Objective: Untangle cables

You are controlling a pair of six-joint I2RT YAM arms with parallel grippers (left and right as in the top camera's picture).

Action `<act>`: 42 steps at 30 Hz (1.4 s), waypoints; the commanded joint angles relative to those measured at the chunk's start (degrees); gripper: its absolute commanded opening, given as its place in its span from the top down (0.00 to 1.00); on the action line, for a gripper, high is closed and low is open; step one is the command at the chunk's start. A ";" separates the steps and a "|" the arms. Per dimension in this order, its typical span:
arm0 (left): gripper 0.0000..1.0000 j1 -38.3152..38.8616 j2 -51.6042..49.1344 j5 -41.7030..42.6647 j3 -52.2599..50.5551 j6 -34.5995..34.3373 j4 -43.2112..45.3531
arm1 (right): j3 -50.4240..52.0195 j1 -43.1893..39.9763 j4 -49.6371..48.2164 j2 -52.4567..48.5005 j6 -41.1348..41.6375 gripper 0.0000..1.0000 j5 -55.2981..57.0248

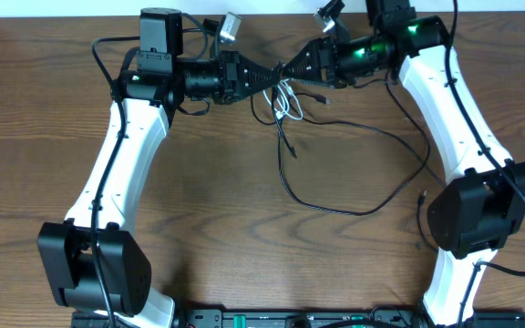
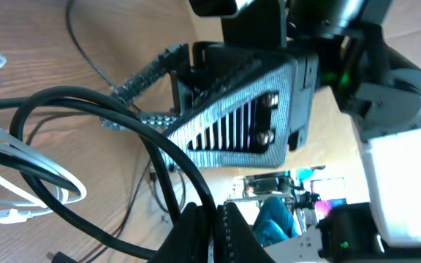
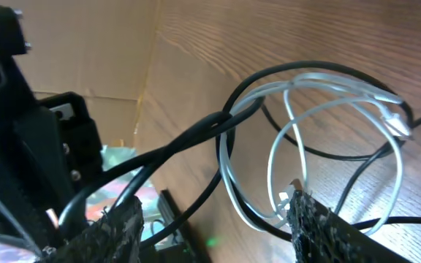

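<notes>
Your left hand (image 2: 209, 219) is clamped on a black cable (image 2: 123, 120); your right hand (image 3: 214, 208) stands wide, the white cable (image 3: 335, 82) looping between its fingers. Both cables are intertwined near the worktop's (image 1: 244, 246) far edge, so the untangling looks barely begun.

Brown wood-grain table (image 1: 244, 255), long black cable (image 1: 354, 212) curving loosely across its far half

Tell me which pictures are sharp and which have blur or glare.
Overhead: even light, sharp, soft shadows on the table. Left wrist: the black cable is fairly sharp, the room behind soft, the right arm overbright. Right wrist: the white cable glares slightly; the background at left is out of focus.
</notes>
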State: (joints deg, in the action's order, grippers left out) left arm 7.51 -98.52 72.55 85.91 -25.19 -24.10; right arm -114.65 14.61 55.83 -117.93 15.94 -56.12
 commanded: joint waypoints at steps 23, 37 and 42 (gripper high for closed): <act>0.93 -0.74 0.79 3.50 0.57 2.03 0.48 | 0.09 2.97 -5.09 -0.90 3.28 0.37 -4.90; 0.93 -0.74 0.79 3.30 0.57 2.03 0.68 | 0.09 4.26 -7.32 -1.90 5.03 0.39 -6.60; 0.92 -0.74 0.79 3.32 0.57 2.01 0.68 | 0.09 5.07 -8.13 -2.75 5.05 0.43 -3.45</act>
State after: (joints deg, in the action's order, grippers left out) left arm 6.74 -98.52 74.65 85.91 -23.94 -23.55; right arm -114.63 17.93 48.10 -119.13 20.40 -60.20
